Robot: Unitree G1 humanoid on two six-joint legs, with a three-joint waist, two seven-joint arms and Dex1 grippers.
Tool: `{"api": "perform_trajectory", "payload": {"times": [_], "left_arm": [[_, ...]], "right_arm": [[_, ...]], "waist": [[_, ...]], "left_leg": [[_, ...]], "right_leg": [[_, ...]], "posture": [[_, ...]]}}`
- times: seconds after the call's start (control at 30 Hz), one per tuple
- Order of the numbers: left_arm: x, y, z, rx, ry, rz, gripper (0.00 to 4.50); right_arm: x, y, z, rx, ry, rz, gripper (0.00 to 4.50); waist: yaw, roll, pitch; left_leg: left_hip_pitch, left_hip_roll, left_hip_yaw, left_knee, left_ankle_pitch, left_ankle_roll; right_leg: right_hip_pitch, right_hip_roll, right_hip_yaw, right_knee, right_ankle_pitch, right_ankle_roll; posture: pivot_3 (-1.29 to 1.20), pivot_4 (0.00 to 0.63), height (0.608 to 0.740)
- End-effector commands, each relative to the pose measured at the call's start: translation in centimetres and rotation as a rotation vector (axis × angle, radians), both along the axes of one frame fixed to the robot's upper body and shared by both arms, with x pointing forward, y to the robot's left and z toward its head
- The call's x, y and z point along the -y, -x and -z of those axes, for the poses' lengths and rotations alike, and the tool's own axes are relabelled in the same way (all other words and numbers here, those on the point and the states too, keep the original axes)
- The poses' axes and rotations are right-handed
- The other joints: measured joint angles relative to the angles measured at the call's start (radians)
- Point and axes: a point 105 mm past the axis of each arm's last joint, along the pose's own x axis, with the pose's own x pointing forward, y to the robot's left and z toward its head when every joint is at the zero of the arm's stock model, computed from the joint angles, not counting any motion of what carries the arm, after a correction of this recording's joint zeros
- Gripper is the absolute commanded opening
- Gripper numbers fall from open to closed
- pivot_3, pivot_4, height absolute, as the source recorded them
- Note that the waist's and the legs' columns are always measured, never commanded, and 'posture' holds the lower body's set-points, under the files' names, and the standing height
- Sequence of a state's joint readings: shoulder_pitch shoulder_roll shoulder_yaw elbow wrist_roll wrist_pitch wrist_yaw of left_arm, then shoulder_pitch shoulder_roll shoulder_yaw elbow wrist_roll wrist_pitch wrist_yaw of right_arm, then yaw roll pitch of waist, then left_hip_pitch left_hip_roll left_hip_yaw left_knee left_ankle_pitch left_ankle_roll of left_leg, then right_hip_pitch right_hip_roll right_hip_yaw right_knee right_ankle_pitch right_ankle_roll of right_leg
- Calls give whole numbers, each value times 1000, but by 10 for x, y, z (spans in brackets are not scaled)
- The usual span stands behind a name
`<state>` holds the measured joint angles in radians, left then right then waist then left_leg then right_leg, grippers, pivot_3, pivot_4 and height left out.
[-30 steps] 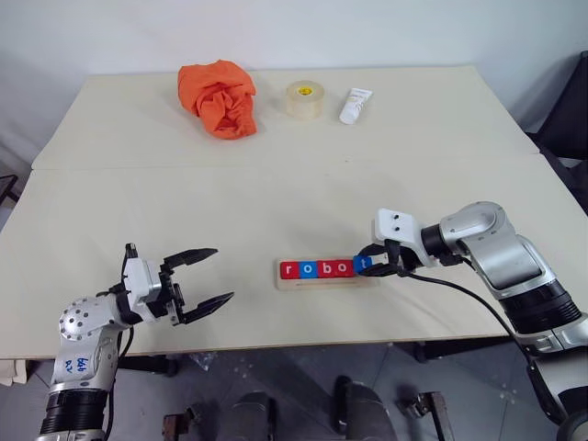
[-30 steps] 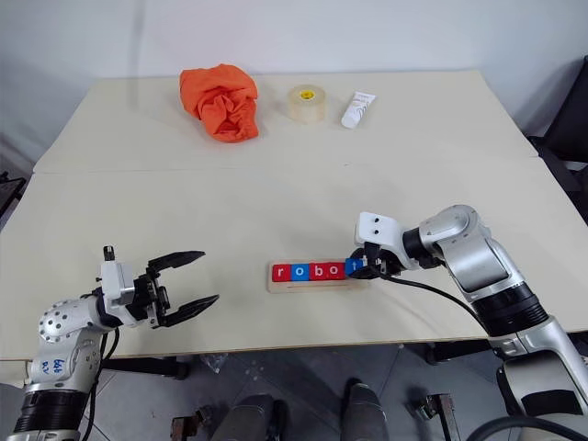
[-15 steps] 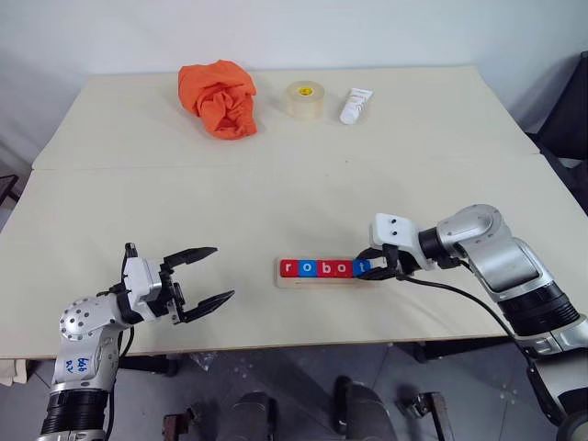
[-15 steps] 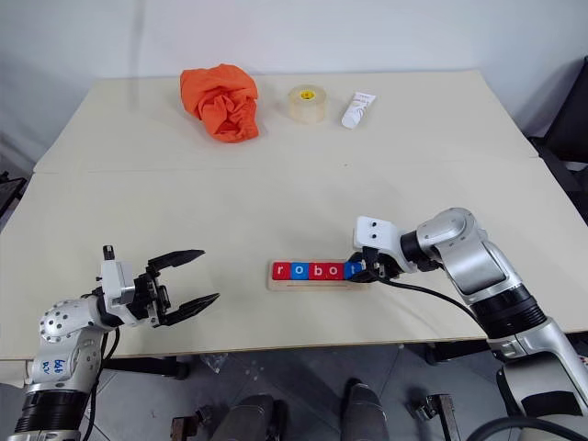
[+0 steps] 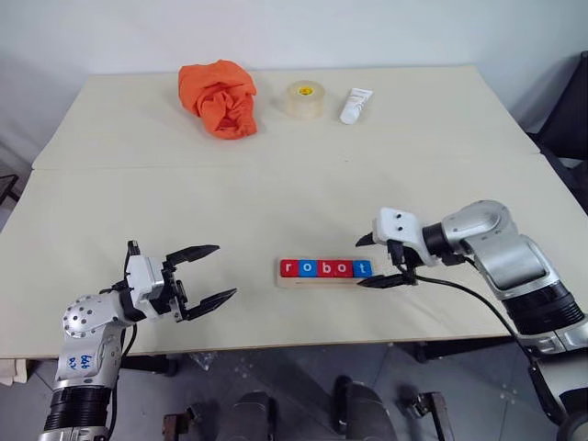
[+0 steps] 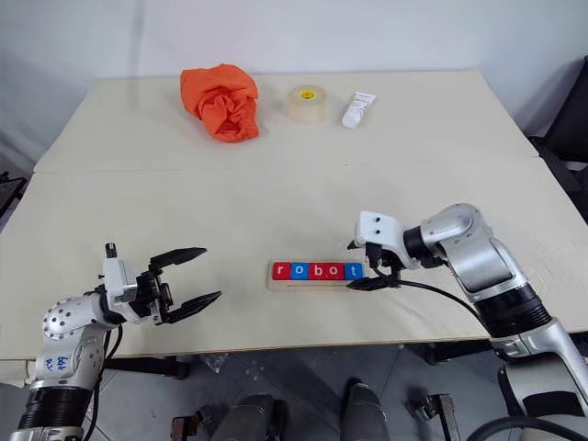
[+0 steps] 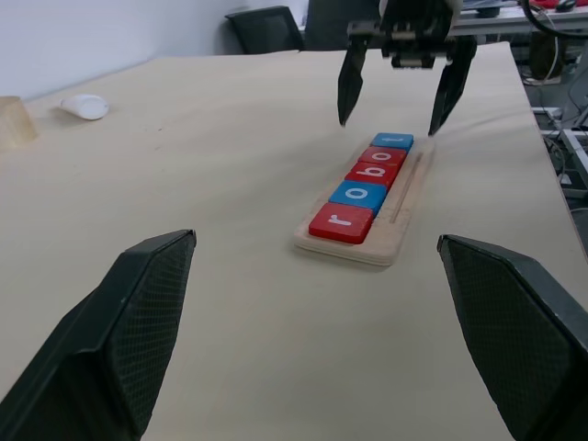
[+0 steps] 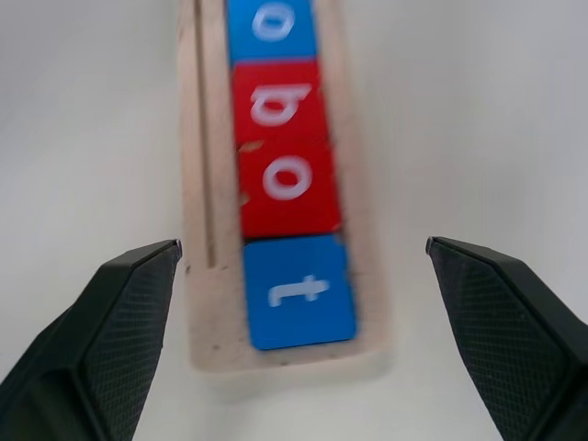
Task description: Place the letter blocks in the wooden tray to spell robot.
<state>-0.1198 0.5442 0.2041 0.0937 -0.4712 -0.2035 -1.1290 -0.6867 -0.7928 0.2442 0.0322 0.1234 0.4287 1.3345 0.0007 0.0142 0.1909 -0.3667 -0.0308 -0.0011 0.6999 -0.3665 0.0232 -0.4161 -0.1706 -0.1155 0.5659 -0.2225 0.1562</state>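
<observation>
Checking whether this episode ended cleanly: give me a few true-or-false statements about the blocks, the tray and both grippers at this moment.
1. All five letter blocks lie in the wooden tray, reading robot. True.
2. The right gripper is shut on the blue t block. False: its fingers are spread, one on each side of the tray's end, and the block lies free in the tray.
3. The left gripper holds a red block. False: it is open and empty, apart from the tray.
4. The t block sits at the tray's end nearest the right gripper. True.
5. The tape roll stands next to the tray. False: it stands at the table's far edge, between the orange cloth and a white tube.
</observation>
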Motion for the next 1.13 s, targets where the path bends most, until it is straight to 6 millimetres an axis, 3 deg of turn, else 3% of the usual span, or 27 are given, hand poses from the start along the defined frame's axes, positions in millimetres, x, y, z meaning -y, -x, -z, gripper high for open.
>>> {"api": "perform_trajectory", "payload": {"times": [0.03,0.23,0.4,0.63,1.13], "left_arm": [[-5,-11,-10,16,31,-102,4500],[-11,-17,-19,17,62,-155,4500],[-20,-10,-21,4,45,-109,4500],[-43,-11,-26,-17,24,-132,4500],[-56,4,-29,24,-27,-107,4500]], "right_arm": [[22,2,-20,65,-81,61,4489],[64,-3,-20,142,-155,231,4489],[89,20,-12,108,-195,270,4489],[103,43,-7,86,-260,269,4489],[102,42,-7,66,-257,237,4489]], "waist": [[5,0,0],[7,0,0],[5,0,0],[2,0,0],[0,0,0]], "left_leg": [[0,0,0,0,0,0],[0,0,9,0,0,0],[1,2,10,0,0,0],[4,3,12,0,0,0],[9,8,12,0,-3,1]], "right_leg": [[0,0,0,0,0,0],[0,0,0,0,0,0],[1,2,0,0,0,0],[3,3,2,0,0,0],[4,3,7,1,1,-1]], "posture": [[0,150,740],[0,150,740],[0,150,740],[0,150,740],[0,150,740]]}}
